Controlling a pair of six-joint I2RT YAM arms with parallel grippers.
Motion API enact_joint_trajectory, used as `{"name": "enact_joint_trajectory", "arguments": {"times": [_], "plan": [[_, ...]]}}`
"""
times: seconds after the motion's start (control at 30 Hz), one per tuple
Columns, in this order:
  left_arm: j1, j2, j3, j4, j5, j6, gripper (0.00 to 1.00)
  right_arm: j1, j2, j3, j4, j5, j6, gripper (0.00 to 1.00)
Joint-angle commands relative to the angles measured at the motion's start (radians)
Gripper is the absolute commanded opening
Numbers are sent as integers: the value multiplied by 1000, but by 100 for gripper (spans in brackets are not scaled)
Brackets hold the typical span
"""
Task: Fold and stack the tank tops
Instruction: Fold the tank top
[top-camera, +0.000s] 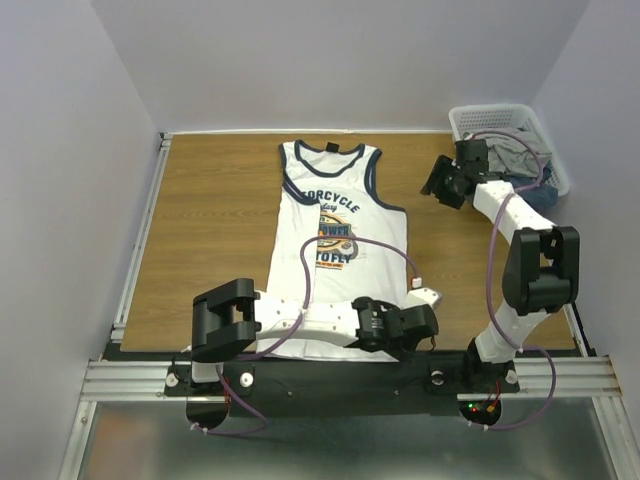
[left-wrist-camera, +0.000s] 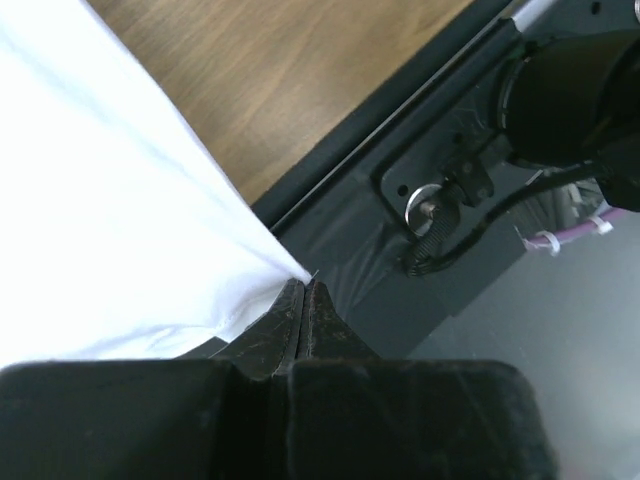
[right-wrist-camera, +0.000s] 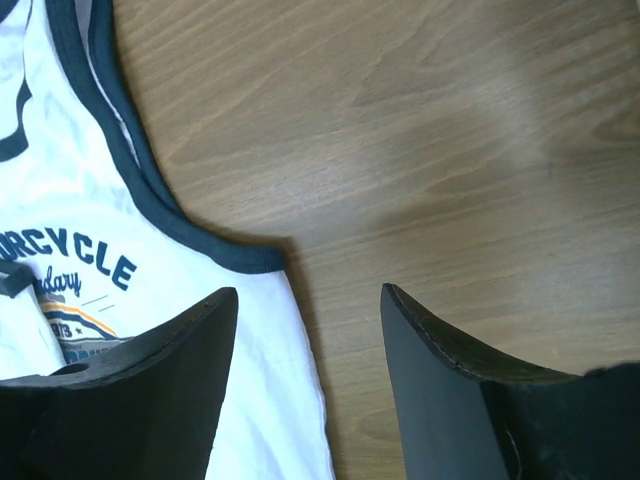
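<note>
1 tank top lies mid-counter, left side folded in over the print, neck toward the far edge, hem at the near edge. Left claw closed, pinching the hem's right corner. Right claw open above the right armhole edge, gripping nothing.

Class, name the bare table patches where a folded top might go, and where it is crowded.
Widest bare wood: left of the tank top, up to the rail. Narrower strip: between it and the right hand. Crowded: the near edge, where the left hand pinches the hem, and the basket corner.
</note>
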Motion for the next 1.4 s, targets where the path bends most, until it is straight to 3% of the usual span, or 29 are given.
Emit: {"name": "enact_joint_trajectory", "arguments": {"times": [0.0,0.47,0.67,1.37], "plan": [[3,-63,-63,62,57,-15,0,15,35,-12,82,-60,-10,64],[83,-146,-198,135,140,-43,0,96,140,-26,194,-73,2,54],[99,-154,-218,144,155,-46,0,107,108,-83,208,-54,8,45],[102,-180,-225,136,150,-41,0,108,146,-73,218,-50,-1,38]]}}
